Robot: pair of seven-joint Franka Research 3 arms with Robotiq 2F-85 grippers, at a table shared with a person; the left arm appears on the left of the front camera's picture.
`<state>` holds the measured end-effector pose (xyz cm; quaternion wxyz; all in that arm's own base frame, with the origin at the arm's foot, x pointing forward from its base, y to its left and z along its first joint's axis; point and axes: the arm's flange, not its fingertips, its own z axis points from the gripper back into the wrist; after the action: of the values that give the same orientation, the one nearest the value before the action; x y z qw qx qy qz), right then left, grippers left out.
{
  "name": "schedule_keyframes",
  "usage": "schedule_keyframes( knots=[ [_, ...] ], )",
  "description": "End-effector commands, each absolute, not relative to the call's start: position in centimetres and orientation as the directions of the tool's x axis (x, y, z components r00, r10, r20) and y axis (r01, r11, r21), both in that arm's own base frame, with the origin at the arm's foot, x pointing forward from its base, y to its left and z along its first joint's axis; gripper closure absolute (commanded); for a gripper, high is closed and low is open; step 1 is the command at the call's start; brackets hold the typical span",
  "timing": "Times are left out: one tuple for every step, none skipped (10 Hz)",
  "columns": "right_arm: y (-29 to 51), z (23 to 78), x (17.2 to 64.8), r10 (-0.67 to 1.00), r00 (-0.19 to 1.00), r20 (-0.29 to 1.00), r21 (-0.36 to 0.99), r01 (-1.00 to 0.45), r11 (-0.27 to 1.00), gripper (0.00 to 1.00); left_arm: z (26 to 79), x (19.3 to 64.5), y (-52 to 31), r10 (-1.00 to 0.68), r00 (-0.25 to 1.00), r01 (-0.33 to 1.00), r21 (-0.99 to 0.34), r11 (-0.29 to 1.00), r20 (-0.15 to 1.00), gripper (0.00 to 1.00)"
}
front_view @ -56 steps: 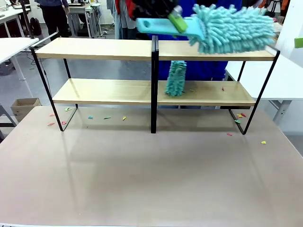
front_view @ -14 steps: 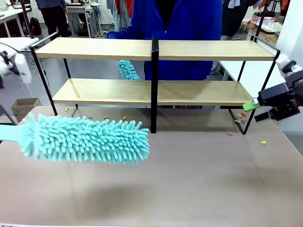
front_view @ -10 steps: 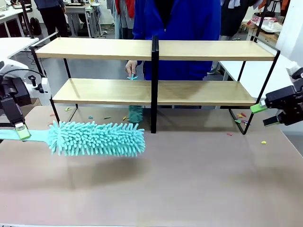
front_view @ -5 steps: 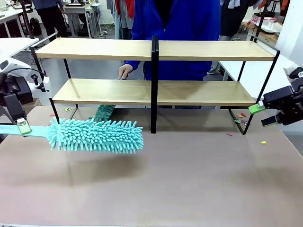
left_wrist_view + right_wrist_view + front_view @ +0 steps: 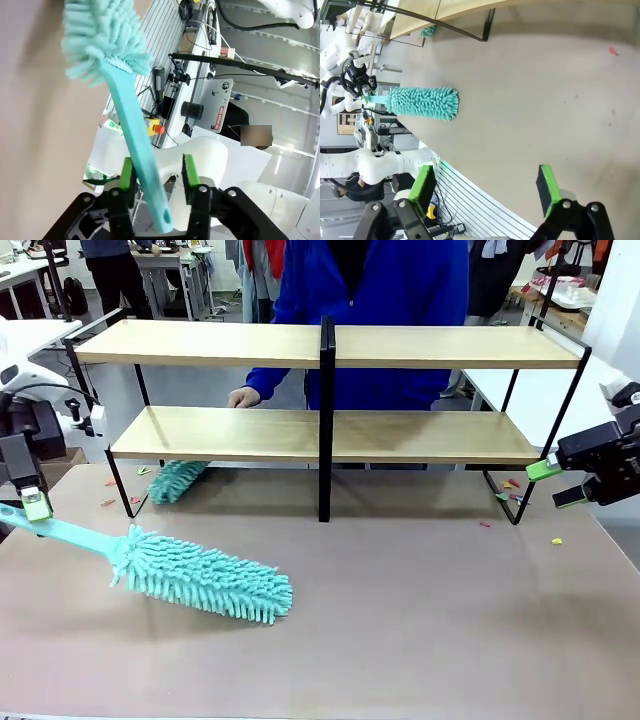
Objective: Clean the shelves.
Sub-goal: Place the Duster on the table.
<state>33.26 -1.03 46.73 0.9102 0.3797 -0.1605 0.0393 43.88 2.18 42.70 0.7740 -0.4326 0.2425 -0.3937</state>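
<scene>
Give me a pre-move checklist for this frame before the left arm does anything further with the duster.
1. Left gripper around the duster handle: ok, though contact cannot be told.
2. Duster head lying on the table: not yet ok.
3. Right gripper open and holding nothing: ok.
4. Person's hand away from the robot's duster: ok, it rests at the lower board of the shelves.
5. Paper scraps remaining on the table: not ok.

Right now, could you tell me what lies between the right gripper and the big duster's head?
Table with a few paper scraps on it, as the front view shows, between the right gripper and the duster.
</scene>
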Motion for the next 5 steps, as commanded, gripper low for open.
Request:
schedule_keyframes(
  knots=[
    [-1.1,46.8,33.6,-0.047,0.940,0.338,0.688,-0.213,0.694,0.00,43.9,42.9,3.2,-0.798,0.602,0.439,-0.828,0.349,-0.018,0.00],
    [-1.1,46.8,33.6,-0.047,0.940,0.338,0.688,-0.213,0.694,0.00,45.6,43.2,4.8,-0.746,0.665,0.468,-0.797,0.382,0.033,0.00],
    [-1.1,46.8,33.6,-0.047,0.940,0.338,0.688,-0.213,0.694,0.00,47.8,43.6,7.4,-0.638,0.761,0.497,-0.739,0.454,0.120,0.00],
    [-1.1,46.7,33.3,-0.051,0.945,0.322,0.678,-0.193,0.709,0.00,50.0,43.8,9.8,-0.506,0.831,0.499,-0.712,0.495,0.230,0.00],
    [-0.9,46.7,33.1,-0.020,0.950,0.310,0.699,-0.213,0.683,0.00,51.7,43.1,11.7,-0.384,0.862,0.503,-0.653,0.566,0.332,0.00]
  ],
)
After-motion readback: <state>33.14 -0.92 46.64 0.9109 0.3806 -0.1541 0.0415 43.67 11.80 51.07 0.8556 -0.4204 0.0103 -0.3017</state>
